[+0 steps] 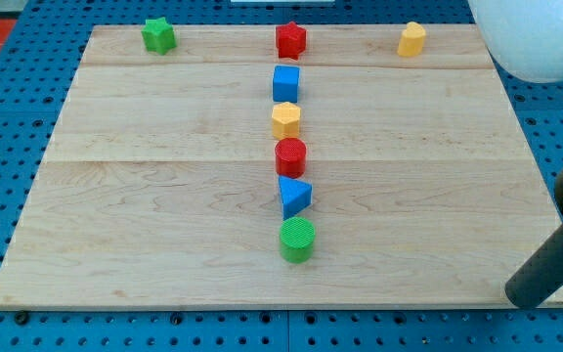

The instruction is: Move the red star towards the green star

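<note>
Red star [290, 40] at table [164, 196] top edge, well right of green star [158, 35]. End effector: plain rod, holds nothing; my tip [518, 293] bottom right, far off. Risk: off-centre push sends star over edge.
</note>
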